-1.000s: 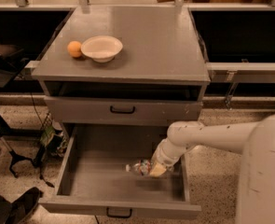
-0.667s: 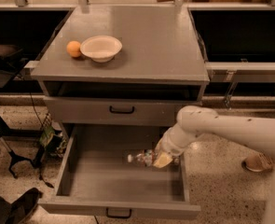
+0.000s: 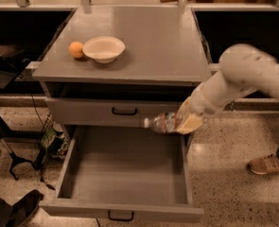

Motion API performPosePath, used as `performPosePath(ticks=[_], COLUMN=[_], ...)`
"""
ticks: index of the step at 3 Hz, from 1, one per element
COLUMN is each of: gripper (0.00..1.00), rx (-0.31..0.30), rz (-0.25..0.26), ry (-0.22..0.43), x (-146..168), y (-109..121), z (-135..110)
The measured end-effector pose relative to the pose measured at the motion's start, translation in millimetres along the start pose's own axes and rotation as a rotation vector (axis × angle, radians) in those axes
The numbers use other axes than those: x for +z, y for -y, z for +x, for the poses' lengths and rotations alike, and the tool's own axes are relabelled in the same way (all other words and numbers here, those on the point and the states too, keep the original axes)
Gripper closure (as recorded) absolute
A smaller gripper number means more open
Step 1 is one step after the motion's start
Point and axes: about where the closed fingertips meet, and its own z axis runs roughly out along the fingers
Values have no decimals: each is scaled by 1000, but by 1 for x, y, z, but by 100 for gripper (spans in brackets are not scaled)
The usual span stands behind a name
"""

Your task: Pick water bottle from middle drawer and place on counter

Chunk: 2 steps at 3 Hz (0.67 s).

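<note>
My gripper point(image 3: 185, 122) is shut on the water bottle point(image 3: 162, 122) and holds it sideways in the air, cap pointing left. It hangs above the back right of the open middle drawer point(image 3: 125, 169), in front of the closed drawer front above it. The bottle is clear plastic with a red, green and white label. The drawer floor is bare grey. The counter point(image 3: 162, 46) lies above and behind the gripper. My white arm comes in from the right.
A white bowl point(image 3: 103, 48) and an orange point(image 3: 75, 49) sit on the counter's left side. A person's shoe point(image 3: 266, 163) is on the floor at the right. Dark gear and cables stand left of the cabinet.
The gripper has lifted the water bottle up out of the drawer, from near its floor to the height of the drawer front above. The arm has risen and swung up.
</note>
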Motion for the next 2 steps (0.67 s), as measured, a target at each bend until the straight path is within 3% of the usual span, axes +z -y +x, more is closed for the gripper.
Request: performPosePath(ticks=[1, 2], gripper=[100, 100], rx=[-25, -45], rz=[76, 116], ry=[-39, -87], x=[-107, -175], y=[22, 42], z=[-28, -64])
